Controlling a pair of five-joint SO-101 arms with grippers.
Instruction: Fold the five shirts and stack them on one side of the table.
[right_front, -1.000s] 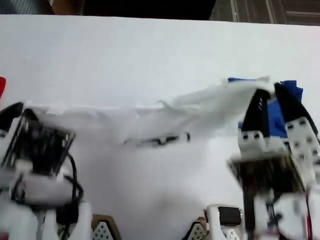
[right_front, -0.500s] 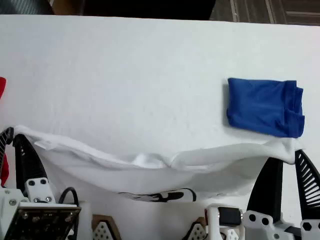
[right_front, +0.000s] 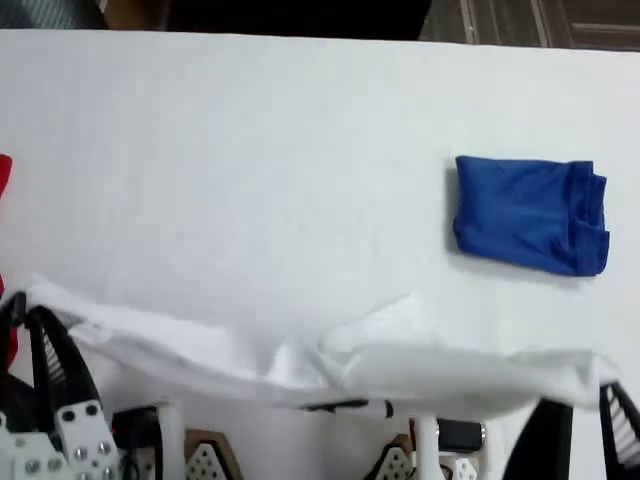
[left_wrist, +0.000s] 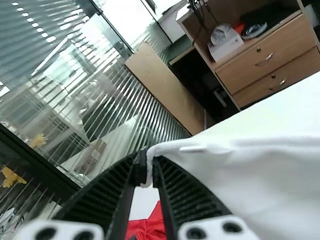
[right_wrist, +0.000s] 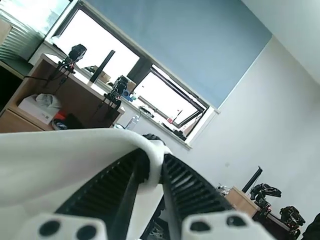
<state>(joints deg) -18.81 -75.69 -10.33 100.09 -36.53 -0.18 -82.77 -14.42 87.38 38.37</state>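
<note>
Beyond the left claw (left_wrist: 148, 167), a glass wall with slatted blinds (left_wrist: 65, 85), bright with daylight. Farther off, a leaning wooden board (left_wrist: 165, 92) and a wooden drawer unit (left_wrist: 260, 55) with a white box (left_wrist: 225, 40) on its open shelf. Beyond the right claw (right_wrist: 152, 170), a blue-grey wall (right_wrist: 190, 40) over bright windows (right_wrist: 100, 55), with a wooden desk (right_wrist: 30, 95) beneath and black devices (right_wrist: 75, 52) on its top. Farther along, a plain white wall (right_wrist: 270, 115). Past the far edge of the white table (right_front: 250, 120), dark floor (right_front: 520, 20).

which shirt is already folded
The blue shirt, a neat folded rectangle lying on the table. The white shirt hangs stretched between the left pincer and right pincer; the red one pokes in at the edge.
</note>
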